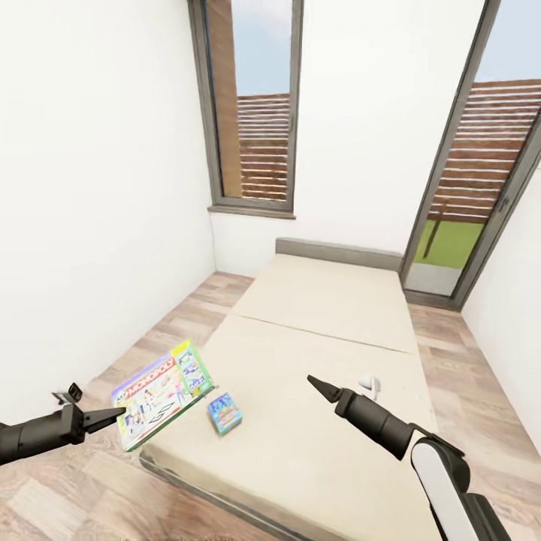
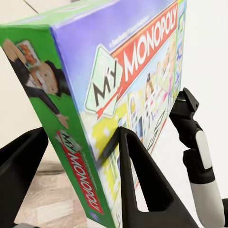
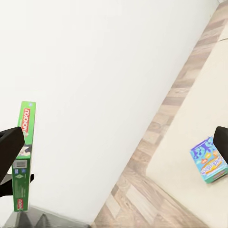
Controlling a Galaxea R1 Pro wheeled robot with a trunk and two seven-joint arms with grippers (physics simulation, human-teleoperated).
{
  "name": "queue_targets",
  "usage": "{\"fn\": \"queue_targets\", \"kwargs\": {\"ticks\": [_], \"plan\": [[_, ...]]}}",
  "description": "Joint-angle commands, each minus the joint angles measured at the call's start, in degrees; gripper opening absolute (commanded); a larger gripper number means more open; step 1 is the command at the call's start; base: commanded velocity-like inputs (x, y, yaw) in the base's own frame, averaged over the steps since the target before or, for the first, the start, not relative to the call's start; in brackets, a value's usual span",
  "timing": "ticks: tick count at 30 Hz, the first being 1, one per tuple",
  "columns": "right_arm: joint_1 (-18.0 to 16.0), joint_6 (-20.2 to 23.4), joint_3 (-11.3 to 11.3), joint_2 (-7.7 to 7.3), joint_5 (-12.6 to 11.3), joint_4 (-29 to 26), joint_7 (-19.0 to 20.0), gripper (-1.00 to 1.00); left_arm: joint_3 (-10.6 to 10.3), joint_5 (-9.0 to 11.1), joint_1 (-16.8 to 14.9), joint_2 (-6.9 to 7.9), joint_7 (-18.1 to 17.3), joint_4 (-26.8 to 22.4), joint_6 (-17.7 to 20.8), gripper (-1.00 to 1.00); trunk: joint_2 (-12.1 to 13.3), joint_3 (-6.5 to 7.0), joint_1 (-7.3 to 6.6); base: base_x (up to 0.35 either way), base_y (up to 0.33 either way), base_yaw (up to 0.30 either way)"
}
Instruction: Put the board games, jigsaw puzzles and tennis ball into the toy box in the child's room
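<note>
Head view, from the near edge outward: at about 8 o'clock the left gripper (image 1: pixel 113 415) pinches a Monopoly board game (image 1: pixel 164 392) by its edge, its two dark fingers (image 2: pixel 137 175) pressed against opposite faces of the box, as the left wrist view shows close up. The box is flat and rectangular with green edges, a red "MY MONOPOLY" banner across a pale illustrated cover and a top-hatted cartoon figure on one side panel. It hangs tilted in the air at the bed's near left corner, clear of the mattress.

Just beside it, toward 6 o'clock of centre, a small blue board game (image 1: pixel 225 412) lies flat on the bed (image 1: pixel 323 315), near the mattress's left edge. That box is squarish with a bright blue picture and a teal rim; the right wrist view shows it lying on the beige cover beside the plank floor (image 3: pixel 142 156).

At about 4 o'clock the right gripper (image 1: pixel 314 382) hovers above the mattress holding nothing, its dark fingers seeming to close to a single point in the head view; whether they are fully pressed together cannot be told. A small white part of the arm's wrist shows just beyond it.

Count: two board games, one held and one on the bed; two grippers.

Farther off, at 12 o'clock, the grey headboard (image 1: pixel 338 254) meets the white wall below a tall grey-framed window (image 1: pixel 252 105); a second tall grey-framed pane (image 1: pixel 481 158) stands at 2 o'clock.
</note>
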Motion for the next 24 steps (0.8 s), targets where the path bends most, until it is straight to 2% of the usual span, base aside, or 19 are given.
{"fn": "queue_targets", "kwargs": {"ticks": [1,24], "plan": [[-0.02,0.31,-0.03,-0.01,-0.29,-0.02,-0.05,1.0,-0.02,0.2,-0.07,0.02,-0.13,0.01,0.63,-1.0,0.36,0.11,-0.22,0.0,0.0,0.286],[-0.05,0.22,0.02,0.0,-0.29,0.01,-0.08,1.0,0.01,0.19,-0.09,0.11,-0.03,0.1,0.63,-1.0,9.58,4.35,-5.27,0.0,0.0,0.286]]}}
